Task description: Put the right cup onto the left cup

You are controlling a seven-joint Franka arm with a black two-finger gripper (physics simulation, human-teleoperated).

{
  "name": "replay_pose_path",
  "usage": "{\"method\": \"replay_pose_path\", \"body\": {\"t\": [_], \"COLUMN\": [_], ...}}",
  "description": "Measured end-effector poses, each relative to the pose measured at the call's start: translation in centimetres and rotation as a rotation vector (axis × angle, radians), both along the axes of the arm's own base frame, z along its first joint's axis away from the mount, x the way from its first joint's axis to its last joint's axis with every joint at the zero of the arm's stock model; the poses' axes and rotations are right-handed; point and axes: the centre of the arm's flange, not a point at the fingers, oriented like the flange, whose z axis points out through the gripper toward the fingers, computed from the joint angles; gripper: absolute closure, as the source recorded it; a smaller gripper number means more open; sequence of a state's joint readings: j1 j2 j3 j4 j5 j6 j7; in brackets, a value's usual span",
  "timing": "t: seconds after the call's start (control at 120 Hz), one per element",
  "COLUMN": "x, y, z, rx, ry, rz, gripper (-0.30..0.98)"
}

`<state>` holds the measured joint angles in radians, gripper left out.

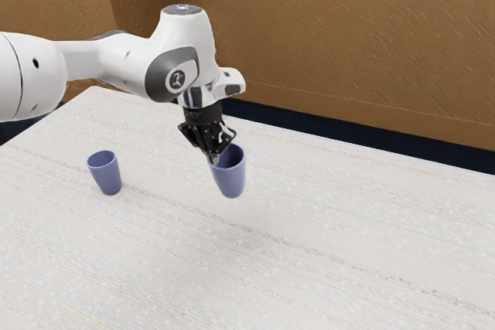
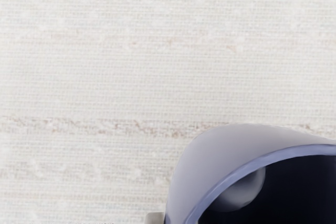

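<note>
Cup (image 1: 230, 175) hangs under the end effector (image 1: 214, 157), its rim pinched tight, above the worktop (image 1: 309, 268). Carry it now, back along the arm (image 1: 124, 63), over the other cup (image 1: 107, 175), then lower it.

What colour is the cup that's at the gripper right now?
The cup is a muted blue-purple, seen best in the exterior view.
</note>
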<state>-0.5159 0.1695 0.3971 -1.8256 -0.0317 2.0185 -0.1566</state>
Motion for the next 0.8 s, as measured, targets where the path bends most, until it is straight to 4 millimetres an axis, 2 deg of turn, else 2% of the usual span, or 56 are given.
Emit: {"method": "replay_pose_path", "body": {"t": [0.142,0.292,0.542,0.708,0.8], "x": [0.4,-0.1,-1.4,-2.4,-3.2], "y": [6.7,12.2,19.2,22.8,25.5], "z": [1.3,1.8,2.2,2.4,2.5], "rx": [0.015,0.022,0.022,0.017,0.015], "ry": [0.01,0.029,0.051,0.058,0.061], "rz": [0.072,0.114,0.149,0.159,0.177], "gripper": [0.79,0.79,0.79,0.79,0.79]}}
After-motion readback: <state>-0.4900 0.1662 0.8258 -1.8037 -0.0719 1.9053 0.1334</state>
